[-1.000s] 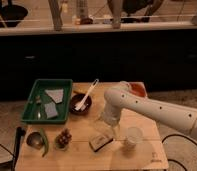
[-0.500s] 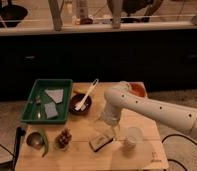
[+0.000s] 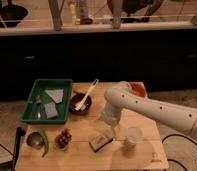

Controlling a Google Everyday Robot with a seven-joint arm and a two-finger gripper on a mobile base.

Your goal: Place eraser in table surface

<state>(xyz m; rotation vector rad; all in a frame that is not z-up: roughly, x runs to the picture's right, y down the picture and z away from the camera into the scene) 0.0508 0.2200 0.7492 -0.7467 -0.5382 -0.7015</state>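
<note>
The eraser [image 3: 101,141] is a small pale block with a dark side. It lies on the wooden table surface [image 3: 82,155] near the front middle. My gripper [image 3: 111,131] hangs from the white arm [image 3: 142,106] and sits just above and to the right of the eraser, very close to it. I cannot tell whether it touches the eraser.
A green tray [image 3: 30,116] with grey pieces stands at the back left. A dark bowl [image 3: 80,105] holds a white spoon. An orange bowl [image 3: 137,89] is behind the arm. A white cup [image 3: 132,137] stands right of the eraser. A small metal cup [image 3: 33,139], a green item and a dark cluster [image 3: 65,138] sit front left.
</note>
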